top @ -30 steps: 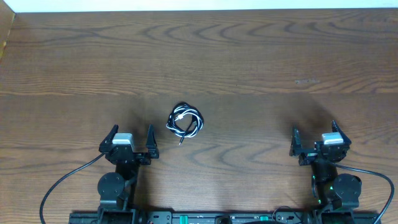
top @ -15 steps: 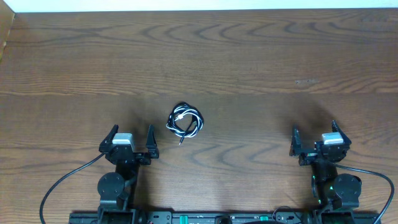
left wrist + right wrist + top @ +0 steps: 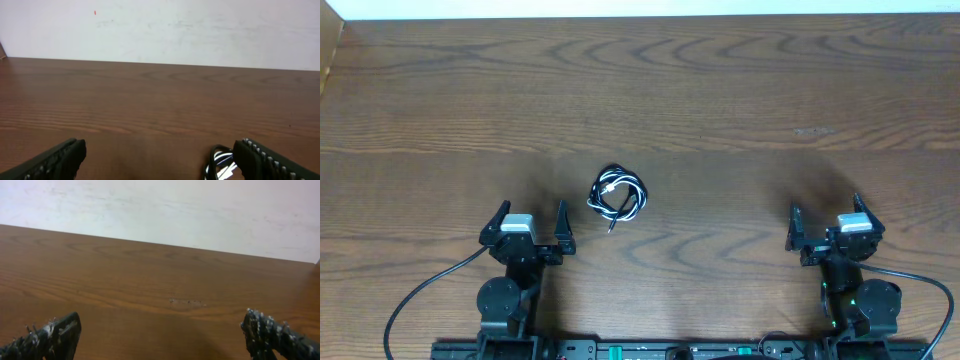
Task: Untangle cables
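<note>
The cables [image 3: 618, 194], white and black, lie in one small tangled bundle on the table [image 3: 740, 100], close to its middle, and nothing touches them. The left gripper [image 3: 532, 212] sits near the table's 6 o'clock edge with its jaws spread wide and empty, and the bundle is at about 2 o'clock from it, near but apart. The right gripper [image 3: 825, 208] is also spread wide and empty, well apart from the bundle, which is at about 9 o'clock from it.
</note>
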{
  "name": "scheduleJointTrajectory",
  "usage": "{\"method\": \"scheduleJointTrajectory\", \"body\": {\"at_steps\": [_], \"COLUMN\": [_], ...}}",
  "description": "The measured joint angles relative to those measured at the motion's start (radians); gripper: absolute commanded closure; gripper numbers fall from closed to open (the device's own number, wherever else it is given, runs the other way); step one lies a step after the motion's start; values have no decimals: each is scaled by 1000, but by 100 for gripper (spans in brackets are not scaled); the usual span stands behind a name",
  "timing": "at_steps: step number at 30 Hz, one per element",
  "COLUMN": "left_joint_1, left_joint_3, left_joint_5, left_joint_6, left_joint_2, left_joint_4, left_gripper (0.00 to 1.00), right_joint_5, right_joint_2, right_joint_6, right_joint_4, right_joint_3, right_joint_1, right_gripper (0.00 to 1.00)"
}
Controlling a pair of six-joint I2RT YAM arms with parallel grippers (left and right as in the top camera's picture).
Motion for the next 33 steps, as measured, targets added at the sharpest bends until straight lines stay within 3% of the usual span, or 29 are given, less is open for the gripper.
{"method": "scheduleJointTrajectory", "body": {"at_steps": [33], "left_joint_1": [0], "left_joint_3": [47], "left_joint_5": [44], "left_joint_6": [7], "left_joint_2": [0], "left_joint_4": [39], "left_gripper": [2], "right_joint_5": [0], "right_joint_2": [0], "right_joint_6": [0], "right_joint_4": [0], "right_joint_3": [0], "right_joint_1": [0], "right_gripper": [1]}}
